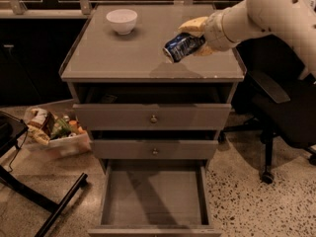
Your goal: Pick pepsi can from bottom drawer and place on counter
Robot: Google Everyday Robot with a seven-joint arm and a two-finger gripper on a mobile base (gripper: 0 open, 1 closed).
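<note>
The pepsi can (178,46) is dark blue with silver markings. It lies tilted on its side in my gripper (193,37), which is shut on it and holds it just above the right part of the counter (123,53). My pale arm reaches in from the upper right. The can's shadow falls on the counter below it. The bottom drawer (154,196) stands pulled open, its grey floor bare.
A white bowl (121,20) sits at the counter's back left. Two knobbed drawers (153,117) sit above the open one. A black office chair (276,107) stands at right. A box of snacks (54,130) lies on the floor at left, beside black stand legs (44,201).
</note>
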